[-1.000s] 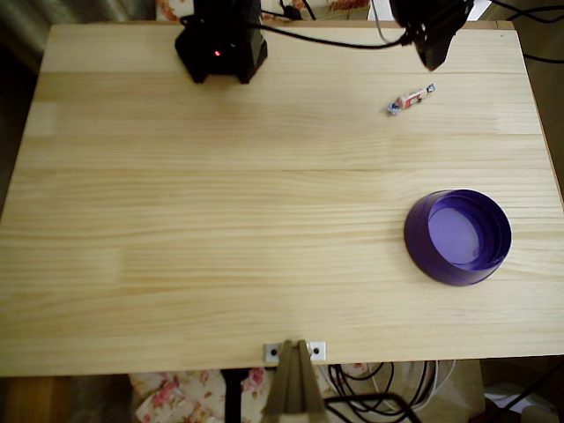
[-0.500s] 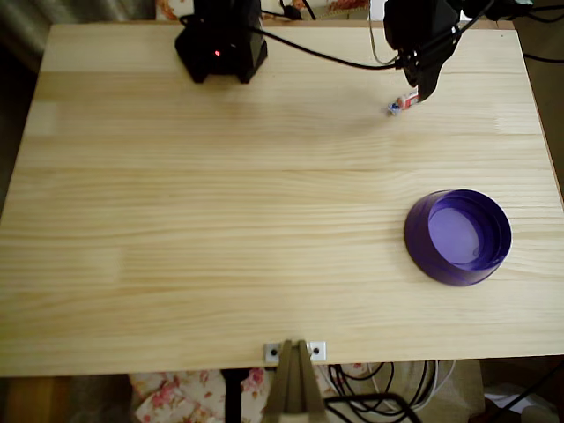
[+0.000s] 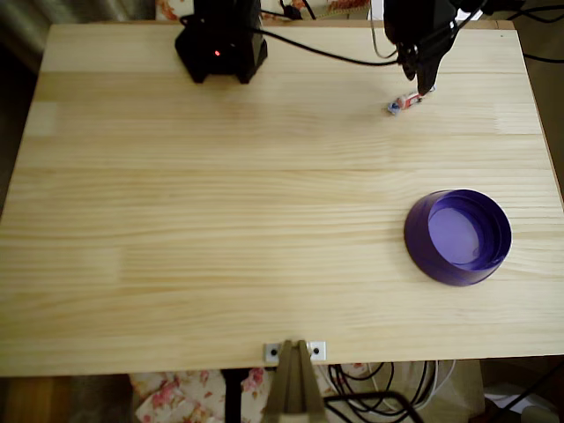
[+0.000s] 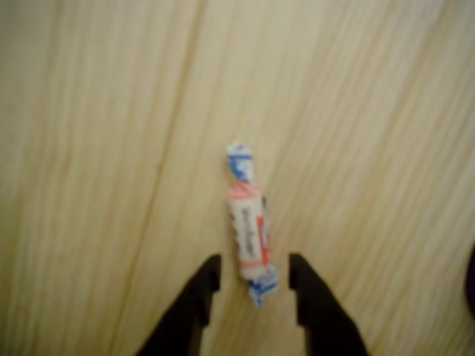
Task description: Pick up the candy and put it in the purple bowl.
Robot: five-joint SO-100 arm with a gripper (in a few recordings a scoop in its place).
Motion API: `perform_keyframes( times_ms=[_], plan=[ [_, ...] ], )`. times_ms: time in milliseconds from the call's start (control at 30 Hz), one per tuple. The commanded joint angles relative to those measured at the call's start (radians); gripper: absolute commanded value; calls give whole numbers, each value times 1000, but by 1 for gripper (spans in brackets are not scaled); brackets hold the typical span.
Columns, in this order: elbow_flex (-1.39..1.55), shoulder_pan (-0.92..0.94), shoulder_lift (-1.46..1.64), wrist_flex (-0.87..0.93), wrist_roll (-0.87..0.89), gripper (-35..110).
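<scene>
The candy [image 4: 248, 227] lies flat on the worktop [image 3: 264, 220] near its far right corner, well apart from the purple bowl [image 3: 458, 236]. The jaws [image 4: 254, 280] are open, straddling only the candy's near twisted end. Closing here risks pinching the wrapper tail alone, so the sweet may slip or swing out.

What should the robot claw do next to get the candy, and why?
Probably slide a little farther along the candy, then close. In the wrist view the open gripper has a finger on each side of only the candy's near twisted end, with gaps on both sides; the thicker middle lies just ahead. It lies on the table, not yet held.
</scene>
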Motion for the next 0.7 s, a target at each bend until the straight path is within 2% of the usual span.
perform_keyframes(
  times_ms=[0, 667],
  plan=[
    [-32, -34, 34, -14, -18, 15],
    [-100, 3, -98, -57, -63, 15]
  ],
)
